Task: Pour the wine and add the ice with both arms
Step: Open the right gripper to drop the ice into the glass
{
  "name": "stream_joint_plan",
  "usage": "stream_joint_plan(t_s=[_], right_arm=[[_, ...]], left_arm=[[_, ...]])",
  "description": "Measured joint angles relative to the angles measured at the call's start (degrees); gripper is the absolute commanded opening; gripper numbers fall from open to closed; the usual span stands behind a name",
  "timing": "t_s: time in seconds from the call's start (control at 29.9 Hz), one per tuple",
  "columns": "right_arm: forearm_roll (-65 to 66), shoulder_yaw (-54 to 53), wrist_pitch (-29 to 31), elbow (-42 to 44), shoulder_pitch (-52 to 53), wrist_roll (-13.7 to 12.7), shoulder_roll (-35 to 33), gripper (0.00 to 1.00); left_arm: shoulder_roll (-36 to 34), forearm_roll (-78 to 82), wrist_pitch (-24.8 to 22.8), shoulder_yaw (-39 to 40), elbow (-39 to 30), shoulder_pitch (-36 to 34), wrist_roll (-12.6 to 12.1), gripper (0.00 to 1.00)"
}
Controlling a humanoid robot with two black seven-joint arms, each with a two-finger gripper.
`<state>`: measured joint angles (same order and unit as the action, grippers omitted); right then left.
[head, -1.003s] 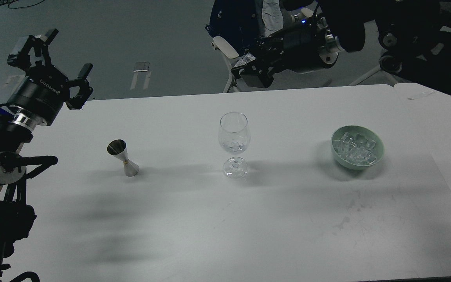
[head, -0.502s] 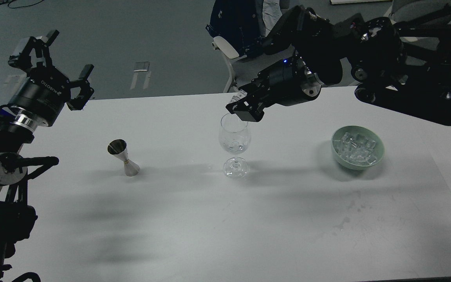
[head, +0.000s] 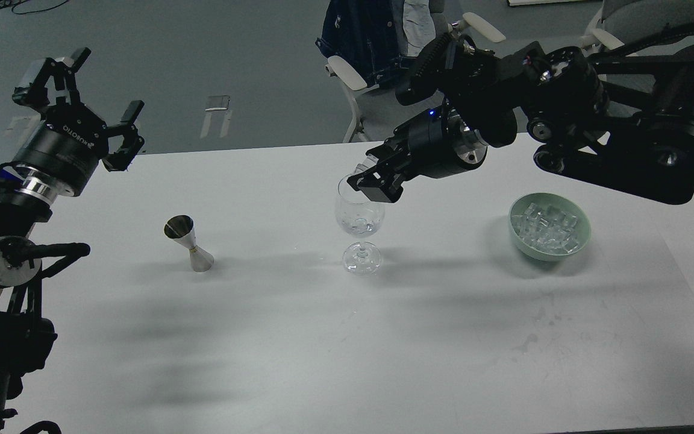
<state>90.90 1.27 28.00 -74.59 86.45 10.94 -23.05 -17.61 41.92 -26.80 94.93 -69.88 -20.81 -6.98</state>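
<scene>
Table [head: 299,337]: right jaws (open or shut unclear) over glass [head: 359,211]

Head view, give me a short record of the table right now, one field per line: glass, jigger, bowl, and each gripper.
wine glass: upright near the table's middle, a little clear stuff at the bottom of its bowl
jigger: metal, upright, left of the glass, apart from it
green bowl: right of the glass, holding ice cubes
left gripper: open, empty, raised at the table's far left edge
right gripper: at the glass's rim; fingers too dark to tell open or shut
table: white
</scene>
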Motion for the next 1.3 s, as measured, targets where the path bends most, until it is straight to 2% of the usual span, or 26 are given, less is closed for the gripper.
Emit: stream_joint_plan(t_s=[0.84,1.3], right_arm=[[0.4,0.7,0.0,2.1,-1.2,-0.5,2.4,0.41],[0.5,0.7,0.0,3.3,-1.1,-1.1,3.8,0.49]], left_arm=[[-0.6,-0.1,-0.4,0.3,0.0,0.8,0.1,0.98],[-0.6,-0.1,-0.4,0.3,-0.1,0.8,0.1,0.98]])
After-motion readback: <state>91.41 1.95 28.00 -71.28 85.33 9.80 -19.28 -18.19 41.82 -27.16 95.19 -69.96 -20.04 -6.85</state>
